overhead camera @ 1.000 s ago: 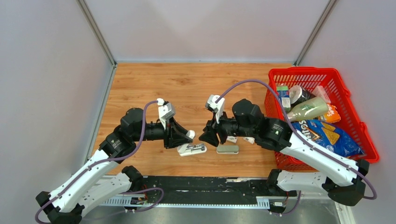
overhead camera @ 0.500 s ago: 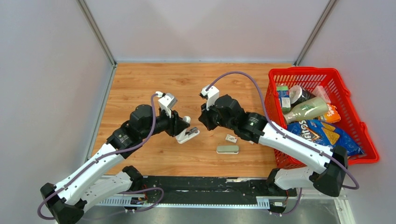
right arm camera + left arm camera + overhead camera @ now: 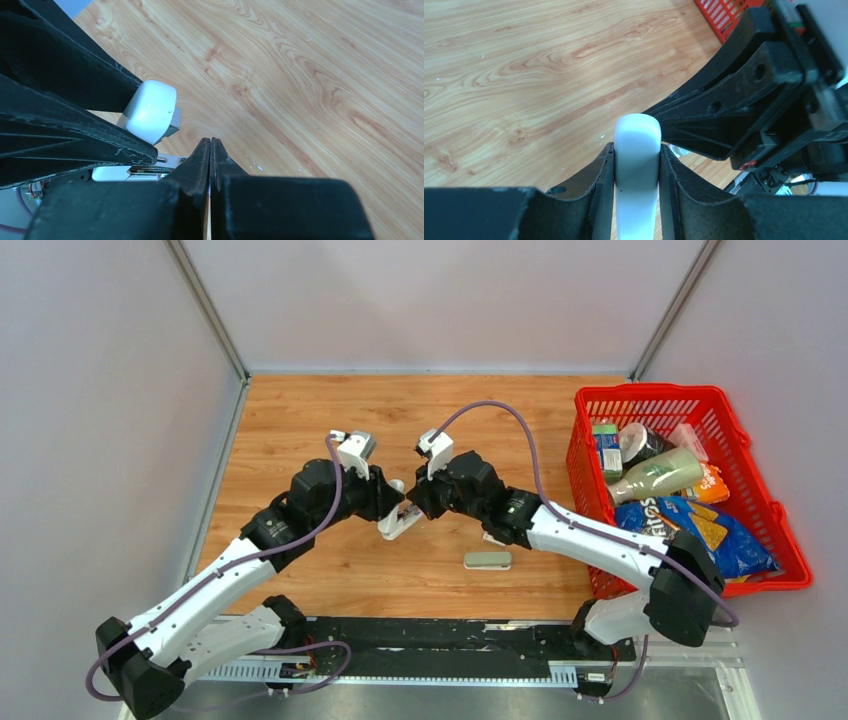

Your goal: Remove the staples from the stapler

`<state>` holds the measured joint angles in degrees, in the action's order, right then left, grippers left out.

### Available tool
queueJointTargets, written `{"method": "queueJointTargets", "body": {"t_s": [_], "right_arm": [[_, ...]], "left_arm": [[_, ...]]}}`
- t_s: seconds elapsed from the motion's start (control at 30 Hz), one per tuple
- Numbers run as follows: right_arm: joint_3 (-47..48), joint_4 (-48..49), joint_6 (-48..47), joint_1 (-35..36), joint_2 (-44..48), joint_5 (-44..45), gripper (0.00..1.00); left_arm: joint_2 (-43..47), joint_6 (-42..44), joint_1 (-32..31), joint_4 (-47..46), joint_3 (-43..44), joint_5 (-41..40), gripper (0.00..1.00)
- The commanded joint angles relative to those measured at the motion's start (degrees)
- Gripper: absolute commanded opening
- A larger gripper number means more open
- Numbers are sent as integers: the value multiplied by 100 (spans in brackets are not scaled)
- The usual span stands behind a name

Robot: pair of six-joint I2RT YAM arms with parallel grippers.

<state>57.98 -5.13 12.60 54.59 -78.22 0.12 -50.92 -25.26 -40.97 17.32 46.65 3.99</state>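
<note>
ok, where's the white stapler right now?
Top view, middle of the table: the white stapler is clamped in the left gripper, with the right gripper shut close beside it. A grey-green stapler lies nearer the front edge, to its right.

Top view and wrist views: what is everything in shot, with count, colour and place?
white stapler: 1, white, over mid-table.
grey stapler: 1, grey-green, lying on the table, nearer the arms.
basket: 1, red, right edge.
bottle: 1, pale green, lying in the basket.
chip bag: 1, blue, in the basket.
table: 1, light wood.
left gripper: 1, black, clamped on the white stapler.
right gripper: 1, black, closed, beside the white stapler.
</note>
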Motion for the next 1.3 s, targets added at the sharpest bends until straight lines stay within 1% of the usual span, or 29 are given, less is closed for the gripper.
{"method": "queueJointTargets", "body": {"t_s": [0.0, 0.13, 0.3, 0.33, 0.73, 0.97, 1.27], "right_arm": [[-207, 1127, 14, -141, -185, -460, 0], [-234, 1400, 23, -150, -378, -697, 0], [-216, 1462, 49, -150, -554, -943, 0], [-234, 1470, 67, -150, -581, -970, 0], [-506, 1593, 295, -150, -748, -1242, 0], [-568, 1874, 471, -150, -959, -1506, 0], [-682, 2349, 814, -141, -1196, -1910, 0]], "left_arm": [[38, -287, 28, -396, 274, -266, 0], [29, -410, 28, -423, 283, -346, 0], [-6, -454, 45, -379, 300, -381, 0], [-15, -471, 54, -344, 292, -547, 0], [-23, -559, 318, -396, 213, -522, 0], [-111, -612, 397, -528, 212, -557, 0], [-199, -647, 450, -668, 160, -794, 0]]}}
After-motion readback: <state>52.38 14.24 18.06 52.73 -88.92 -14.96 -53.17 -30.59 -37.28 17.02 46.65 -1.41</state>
